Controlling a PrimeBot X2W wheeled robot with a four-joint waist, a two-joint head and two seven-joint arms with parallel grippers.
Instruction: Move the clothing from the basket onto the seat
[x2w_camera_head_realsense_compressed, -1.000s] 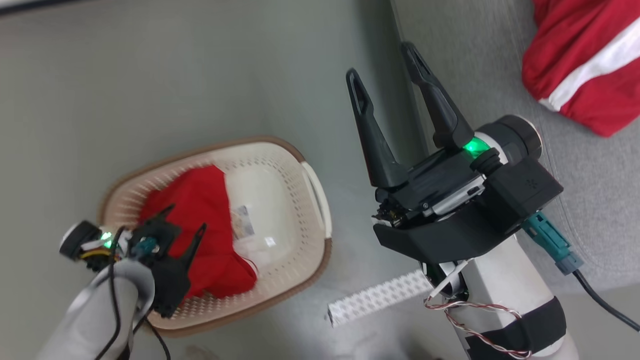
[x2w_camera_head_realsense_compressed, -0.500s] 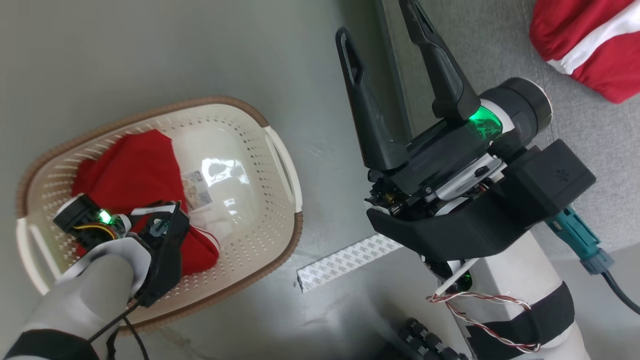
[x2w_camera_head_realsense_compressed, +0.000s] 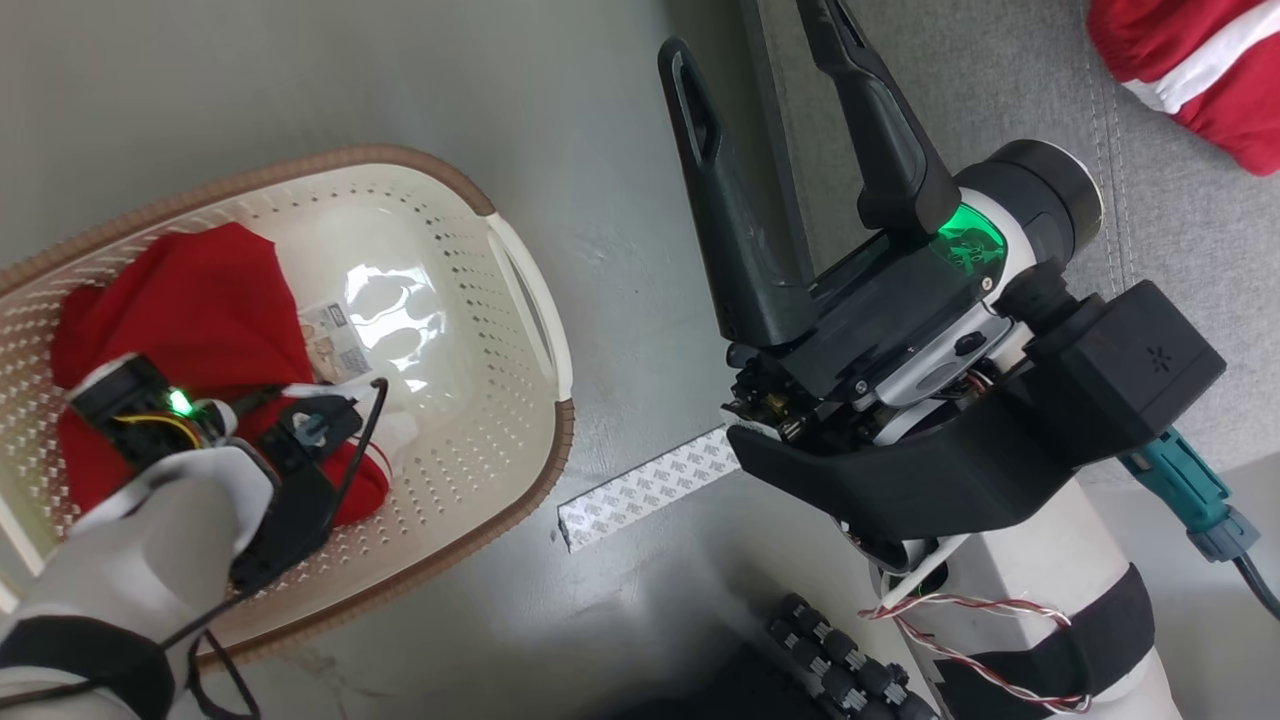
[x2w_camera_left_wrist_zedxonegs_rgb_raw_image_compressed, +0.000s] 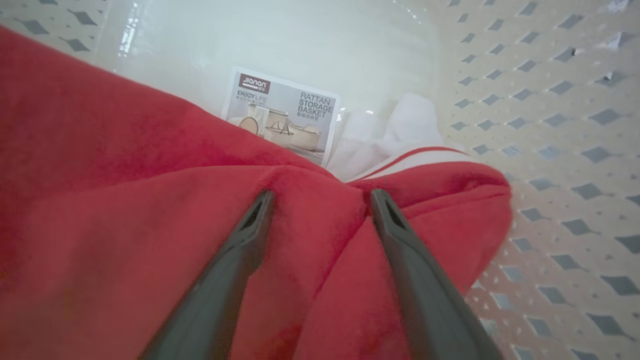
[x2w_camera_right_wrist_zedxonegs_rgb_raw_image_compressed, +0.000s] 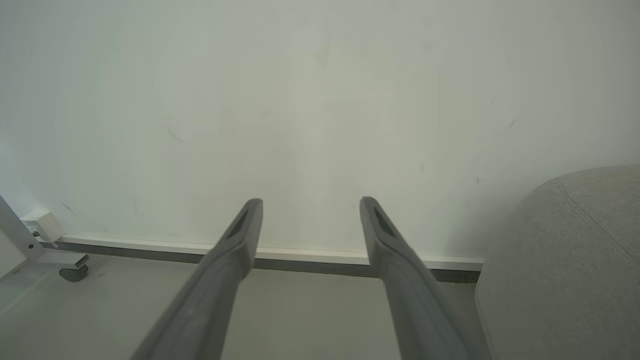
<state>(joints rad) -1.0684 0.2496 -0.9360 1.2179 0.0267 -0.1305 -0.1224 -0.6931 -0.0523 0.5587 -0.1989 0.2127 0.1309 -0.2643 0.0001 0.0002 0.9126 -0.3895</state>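
A: Where does the grey seat (x2w_camera_head_realsense_compressed: 1150, 230) stand?
B: On the robot's right, with one red-and-white striped garment (x2w_camera_head_realsense_compressed: 1200, 70) lying on it.
A: And the basket (x2w_camera_head_realsense_compressed: 520, 300)?
B: On the floor at the left, well apart from the seat. A red garment (x2w_camera_left_wrist_zedxonegs_rgb_raw_image_compressed: 125, 200) lies inside, partly covering a sticker (x2w_camera_left_wrist_zedxonegs_rgb_raw_image_compressed: 282, 115).
A: The left pincer (x2w_camera_left_wrist_zedxonegs_rgb_raw_image_compressed: 321, 194)?
B: Spread wide, tips at that cloth, a fold rising between them, not closed on it.
A: The right pincer (x2w_camera_right_wrist_zedxonegs_rgb_raw_image_compressed: 310, 201)?
B: Wide open, holding nothing, in the air beside the seat.

light: bright, even | glare: basket (x2w_camera_head_realsense_compressed: 400, 310) bottom | blur: left wrist view foreground soft
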